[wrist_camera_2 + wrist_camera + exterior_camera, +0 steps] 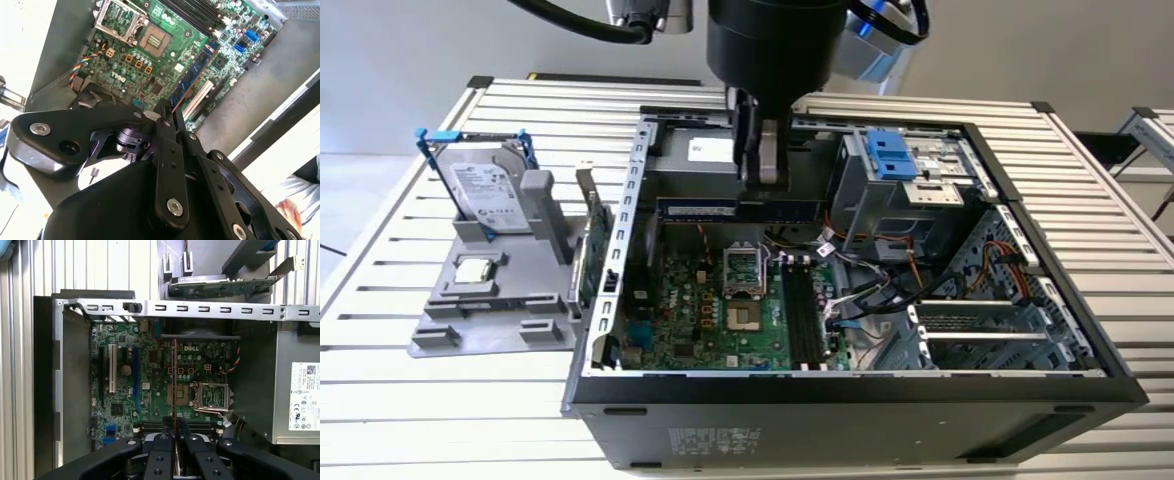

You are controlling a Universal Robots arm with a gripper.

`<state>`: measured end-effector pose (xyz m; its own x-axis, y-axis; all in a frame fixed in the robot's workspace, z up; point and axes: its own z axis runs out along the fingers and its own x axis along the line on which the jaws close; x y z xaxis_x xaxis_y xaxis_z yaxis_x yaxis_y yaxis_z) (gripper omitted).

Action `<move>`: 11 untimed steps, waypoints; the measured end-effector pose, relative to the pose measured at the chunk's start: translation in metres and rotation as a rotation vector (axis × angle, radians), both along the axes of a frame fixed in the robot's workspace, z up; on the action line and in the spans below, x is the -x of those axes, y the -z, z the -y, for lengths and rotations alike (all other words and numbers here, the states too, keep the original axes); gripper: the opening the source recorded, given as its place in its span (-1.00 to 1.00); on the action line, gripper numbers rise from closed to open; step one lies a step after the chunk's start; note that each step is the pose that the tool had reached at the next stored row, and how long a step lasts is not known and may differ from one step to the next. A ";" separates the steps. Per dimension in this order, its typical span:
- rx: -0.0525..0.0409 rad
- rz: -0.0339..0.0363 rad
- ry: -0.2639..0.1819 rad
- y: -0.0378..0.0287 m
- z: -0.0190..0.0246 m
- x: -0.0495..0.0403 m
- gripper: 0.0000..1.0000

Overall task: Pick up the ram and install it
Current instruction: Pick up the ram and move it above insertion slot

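Note:
The ram (740, 208) is a long dark blue stick held level and edge-down above the motherboard (707, 310) inside the open computer case (854, 385). My gripper (765, 185) is shut on its upper edge near the middle. In the first wrist view the ram (192, 77) (174, 380) shows edge-on, in the second its blue face shows at a slant, running out from between my black fingers (165, 145) (161, 450). The black memory slots (801, 315) (150, 426) lie below it on the board, with a gap between stick and slots.
A CPU socket (736, 270) sits beside the slots. Drive cage with blue latch (894, 165) and cables fill the case's right side. A green expansion card (596, 235), a hard drive (491, 195) and a grey fixture (487, 300) stand left of the case.

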<state>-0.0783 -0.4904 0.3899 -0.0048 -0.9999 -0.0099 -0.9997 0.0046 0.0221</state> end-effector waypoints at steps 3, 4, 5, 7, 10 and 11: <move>0.0000 0.0000 0.000 0.0000 0.0000 -0.0040 -1.00; -0.0001 0.0000 0.000 0.0000 0.0000 -0.0053 -1.00; -0.0001 0.0001 0.000 0.0001 0.0000 -0.0065 -1.00; -0.0001 0.0000 0.000 0.0000 0.0000 -0.0090 -1.00; 0.0000 0.0000 0.000 0.0000 0.0000 -0.0128 -1.00; -0.0001 0.0000 0.000 0.0000 0.0000 -0.0141 -1.00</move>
<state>-0.0642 -0.4904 0.3899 -0.0048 -0.9999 -0.0100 -0.9997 0.0046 0.0220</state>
